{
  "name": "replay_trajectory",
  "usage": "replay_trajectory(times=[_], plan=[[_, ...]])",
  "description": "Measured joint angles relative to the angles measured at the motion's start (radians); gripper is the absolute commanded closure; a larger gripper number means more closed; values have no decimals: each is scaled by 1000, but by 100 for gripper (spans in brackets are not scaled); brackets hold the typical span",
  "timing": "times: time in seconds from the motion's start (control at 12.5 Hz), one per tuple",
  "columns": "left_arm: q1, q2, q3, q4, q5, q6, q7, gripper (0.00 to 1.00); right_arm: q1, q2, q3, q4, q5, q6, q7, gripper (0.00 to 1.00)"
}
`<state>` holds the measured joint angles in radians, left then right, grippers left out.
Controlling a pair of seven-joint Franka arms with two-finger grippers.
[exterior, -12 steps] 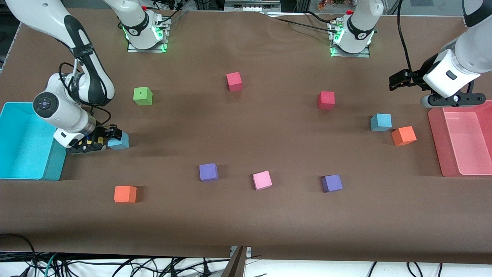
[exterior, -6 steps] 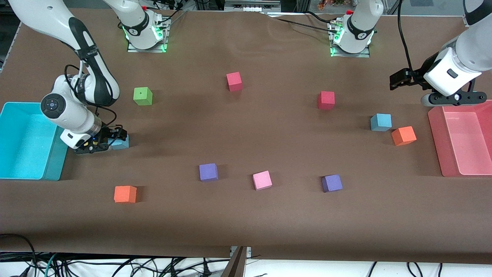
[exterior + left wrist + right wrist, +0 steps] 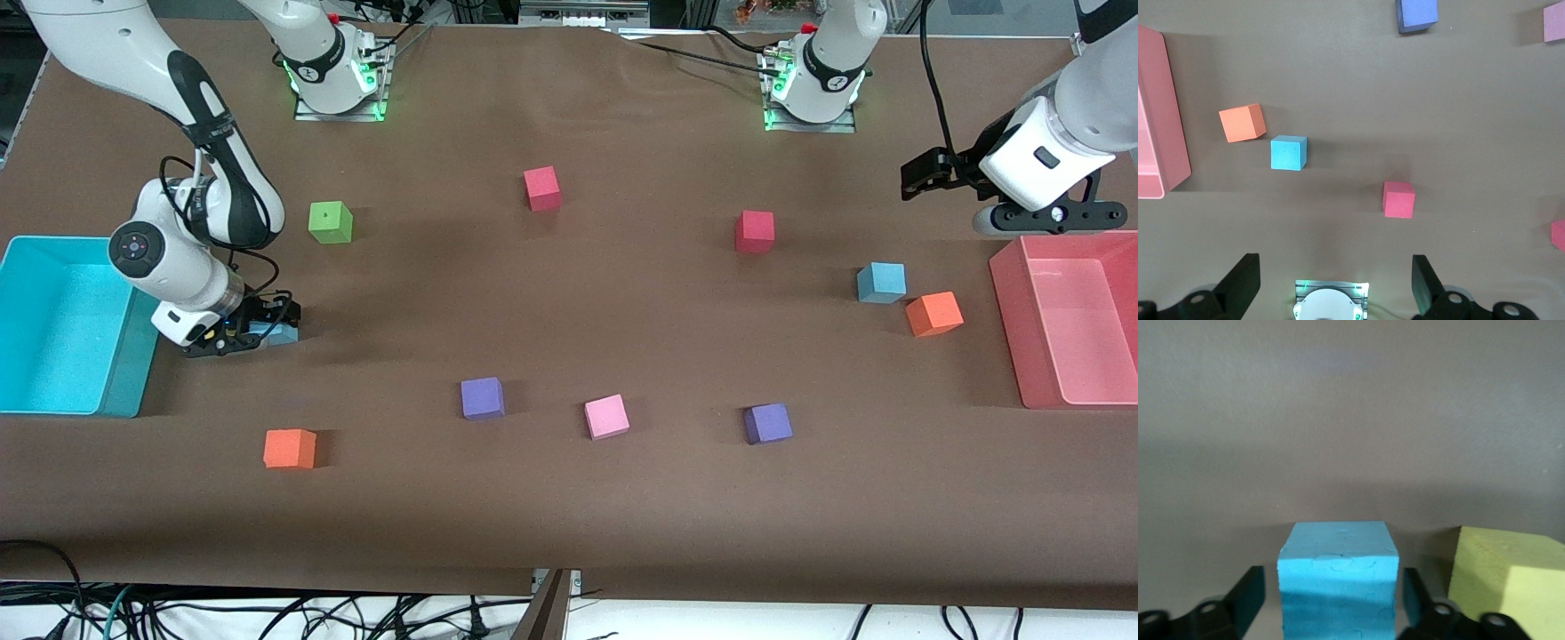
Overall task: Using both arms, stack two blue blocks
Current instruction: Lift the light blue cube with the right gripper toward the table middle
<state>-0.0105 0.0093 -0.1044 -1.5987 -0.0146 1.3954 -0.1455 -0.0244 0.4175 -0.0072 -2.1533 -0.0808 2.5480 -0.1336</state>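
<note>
Brown-covered table [image 3: 569, 498] carried a turquoise bin [image 3: 53, 324] at right arm's end, pink bin [image 3: 1067, 320] at left arm's end, and scattered cubes: two blue blocks [image 3: 881, 283] [image 3: 277, 333], two red, two orange, two purple, one green, one pink.

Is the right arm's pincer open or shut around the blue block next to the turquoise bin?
Open. In the right wrist view, the right pincer straddles the blue block, with gaps visible between both fingers and its sides.
</note>
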Motion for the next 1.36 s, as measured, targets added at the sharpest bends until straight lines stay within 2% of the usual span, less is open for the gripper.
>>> replay_trajectory(times=[0.4,0.72,0.96,1.12,1.2,1.28,1.36], plan=[[0,-4,-5,1,0,-1,-2,0,-1,-8,1,19,0,-21,0,76],[1,-5,-2,1,0,-1,-6,0,-1,-64,27,181,2,-328,4,76],[3,-7,-1,1,0,-1,-6,0,2,-75,94,347,8,-576,100,74],[4,-9,0,1,0,-1,-7,0,37,-73,146,425,10,-658,184,70],[5,-10,0,1,0,-1,-7,0,79,-68,158,451,14,-671,217,61],[5,-11,0,1,0,-1,-7,0,132,-57,162,475,27,-675,264,61],[6,-12,0,1,0,-1,-7,0,187,-38,164,501,44,-675,333,68]])
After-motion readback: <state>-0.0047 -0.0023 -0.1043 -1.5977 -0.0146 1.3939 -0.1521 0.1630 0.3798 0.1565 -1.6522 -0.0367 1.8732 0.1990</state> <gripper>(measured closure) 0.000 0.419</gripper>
